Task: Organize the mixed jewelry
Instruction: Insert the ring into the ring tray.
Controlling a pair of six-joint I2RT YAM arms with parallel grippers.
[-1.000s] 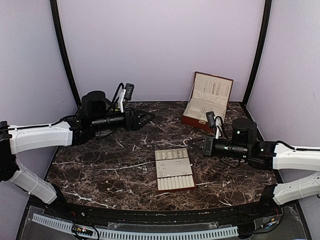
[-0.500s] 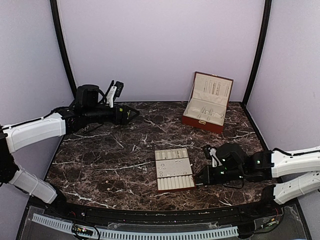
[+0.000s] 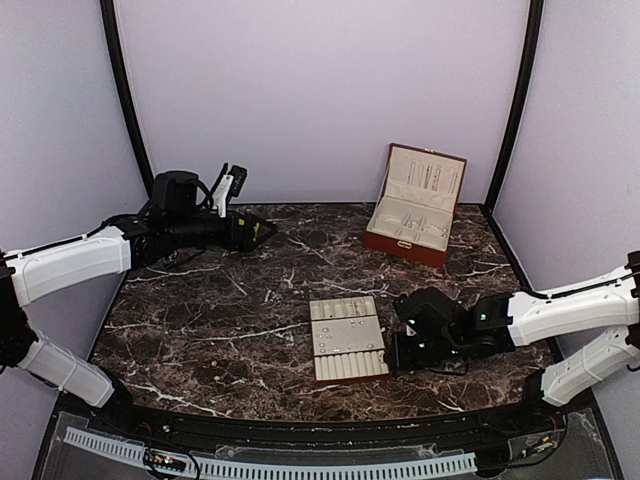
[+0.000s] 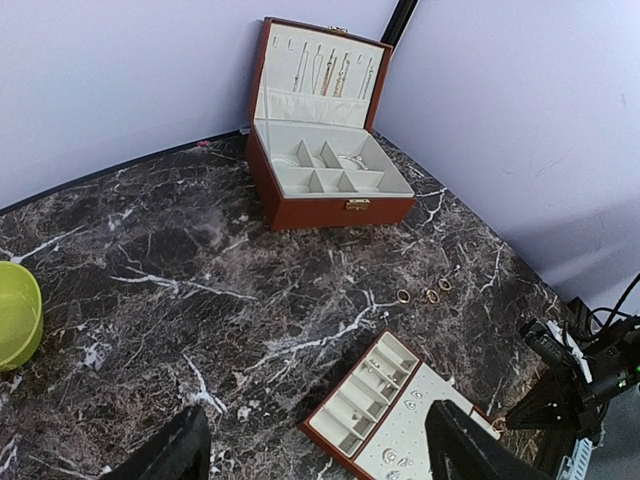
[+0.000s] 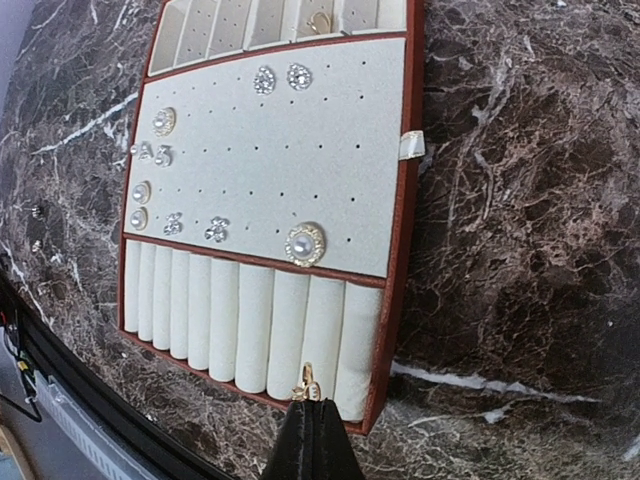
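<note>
Since a second earlier, the right gripper (image 3: 395, 352) had swung down to the near right corner of the slotted tray (image 3: 350, 366), and the left gripper (image 3: 262, 232) had pulled back to the far left of the desk (image 3: 200, 330), seemingly to keep clear.

The left wrist view showed its jaws released and empty. Three loose rings (image 4: 430, 296) of the mixed jewelry lay between the tray and the open jewelry box (image 4: 340, 212), with a green bowl (image 4: 15, 315) at the left.

The right wrist view showed clenched jaws apparently pinching a small ring (image 5: 308, 384) over the tray's nearest rolls, probably to slot it. Studs (image 5: 305, 243) sat pinned on the panel beyond.
</note>
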